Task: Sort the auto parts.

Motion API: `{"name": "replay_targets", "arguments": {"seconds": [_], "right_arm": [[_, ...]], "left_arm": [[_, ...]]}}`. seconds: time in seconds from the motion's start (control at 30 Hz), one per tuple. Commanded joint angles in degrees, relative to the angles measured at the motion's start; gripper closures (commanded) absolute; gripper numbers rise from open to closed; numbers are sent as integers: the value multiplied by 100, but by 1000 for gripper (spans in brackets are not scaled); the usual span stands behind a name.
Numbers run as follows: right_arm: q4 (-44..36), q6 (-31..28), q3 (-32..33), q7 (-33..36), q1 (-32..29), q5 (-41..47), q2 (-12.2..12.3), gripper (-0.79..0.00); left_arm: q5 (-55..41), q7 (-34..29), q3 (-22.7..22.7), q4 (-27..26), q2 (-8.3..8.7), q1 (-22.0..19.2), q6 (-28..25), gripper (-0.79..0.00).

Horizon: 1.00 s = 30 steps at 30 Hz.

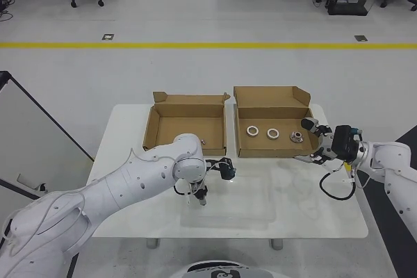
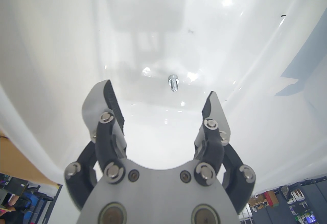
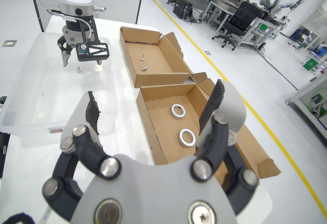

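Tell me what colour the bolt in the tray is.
Shiny silver bolt, best seen in left wrist view.

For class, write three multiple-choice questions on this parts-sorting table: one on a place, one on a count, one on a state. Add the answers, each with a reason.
1. Where does the loose bolt below the left pincer lie?
A) in the clear tub
B) in a person's hand
C) on the bare table

2. How many bolts lie in the cardboard box beside the ring box?
A) none
B) two
C) five

3. How does the left pincer stand?
A) open
B) shut on the loose bolt
C) shut on a ring

Answers:
1 A, the tub's glossy floor lies all round it.
2 B, the right wrist view shows a long bolt and a short bolt on its floor.
3 A, its fingers stand wide apart with nothing between them.
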Motion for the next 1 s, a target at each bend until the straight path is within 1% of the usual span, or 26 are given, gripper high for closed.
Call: {"name": "replay_targets", "arguments": {"seconds": [0.0, 0.3, 0.33, 0.47, 0.57, 0.87, 0.97], "right_arm": [[0, 0, -1, -7, 0, -1, 0, -785], [0, 0, -1, -7, 0, -1, 0, -785], [0, 0, -1, -7, 0, -1, 0, -785], [0, 0, -1, -7, 0, -1, 0, -785], [0, 0, -1, -7, 0, -1, 0, -785], [0, 0, -1, -7, 0, -1, 0, -785], [0, 0, -1, -7, 0, -1, 0, -785]], "left_arm": [[0, 0, 0, 0, 0, 0, 0, -785], [0, 0, 0, 0, 0, 0, 0, -785], [29, 81, 0, 1, 1, 34, 16, -785], [161, 183, 24, -100, 18, 119, -176, -785], [174, 190, 40, -100, 18, 132, -190, -785], [160, 215, 208, -34, -16, 60, -215, -785], [131, 235, 251, 0, -32, 25, -235, -733]]}}
